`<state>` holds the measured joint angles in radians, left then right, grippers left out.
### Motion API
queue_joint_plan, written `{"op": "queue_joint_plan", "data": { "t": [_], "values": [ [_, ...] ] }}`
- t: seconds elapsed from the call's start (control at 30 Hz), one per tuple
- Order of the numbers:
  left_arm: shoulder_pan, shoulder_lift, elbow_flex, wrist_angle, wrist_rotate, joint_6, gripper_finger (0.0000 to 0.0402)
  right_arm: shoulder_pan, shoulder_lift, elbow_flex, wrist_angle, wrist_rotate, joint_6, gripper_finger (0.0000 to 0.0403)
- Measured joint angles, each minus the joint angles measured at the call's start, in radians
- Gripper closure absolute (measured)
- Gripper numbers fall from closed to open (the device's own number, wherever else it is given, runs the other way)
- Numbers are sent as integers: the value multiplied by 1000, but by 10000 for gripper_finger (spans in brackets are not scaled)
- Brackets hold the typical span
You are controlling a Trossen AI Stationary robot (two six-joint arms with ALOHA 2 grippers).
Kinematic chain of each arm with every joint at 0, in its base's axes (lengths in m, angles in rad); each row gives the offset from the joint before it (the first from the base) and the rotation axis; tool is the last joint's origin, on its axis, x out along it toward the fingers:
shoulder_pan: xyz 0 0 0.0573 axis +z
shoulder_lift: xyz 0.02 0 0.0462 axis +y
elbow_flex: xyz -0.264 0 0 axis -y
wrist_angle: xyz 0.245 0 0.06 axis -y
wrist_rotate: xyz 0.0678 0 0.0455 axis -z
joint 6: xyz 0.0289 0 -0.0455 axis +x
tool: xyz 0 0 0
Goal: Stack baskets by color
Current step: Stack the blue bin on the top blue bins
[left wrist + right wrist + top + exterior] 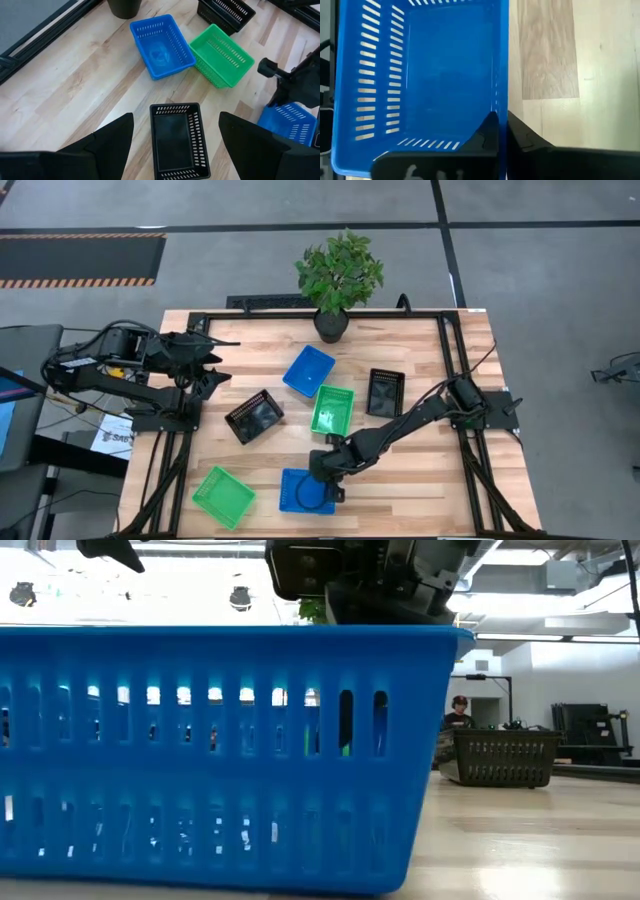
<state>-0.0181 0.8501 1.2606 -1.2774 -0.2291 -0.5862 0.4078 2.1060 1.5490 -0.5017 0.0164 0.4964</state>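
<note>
One blue basket (420, 75) has its wall pinched in the right claw (501, 131); next, lift it toward the far blue basket (308, 370) while the left claw (175, 145) waits wide

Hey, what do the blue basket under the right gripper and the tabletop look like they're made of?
Blue basket: likely moulded plastic, smooth with a slight sheen, its walls cut with even slots. Tabletop: looks like pale wood, joined planks with visible grain and a matte finish.
</note>
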Motion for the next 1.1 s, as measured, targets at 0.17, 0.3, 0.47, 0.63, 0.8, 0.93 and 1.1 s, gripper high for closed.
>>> {"op": "queue_joint_plan", "data": {
  "t": [0.17,0.3,0.47,0.63,0.8,0.93,1.1],
  "values": [
    [0,0,0,0,0,0,120,-13,-24,2,-14,18,74,393],
    [0,0,0,0,0,0,120,-29,-64,0,-31,46,134,396],
    [0,0,0,-8,0,0,120,-38,-140,0,-43,88,180,394],
    [0,0,0,-12,0,0,120,-35,-245,1,-83,216,333,398],
    [0,-1,0,-12,-22,0,120,-21,-329,1,-176,530,691,385],
    [0,0,0,-11,-49,0,120,-5,-356,1,-295,764,979,387],
    [0,0,0,-11,-74,0,120,-14,-324,2,-411,956,1336,397]
  ]
}}
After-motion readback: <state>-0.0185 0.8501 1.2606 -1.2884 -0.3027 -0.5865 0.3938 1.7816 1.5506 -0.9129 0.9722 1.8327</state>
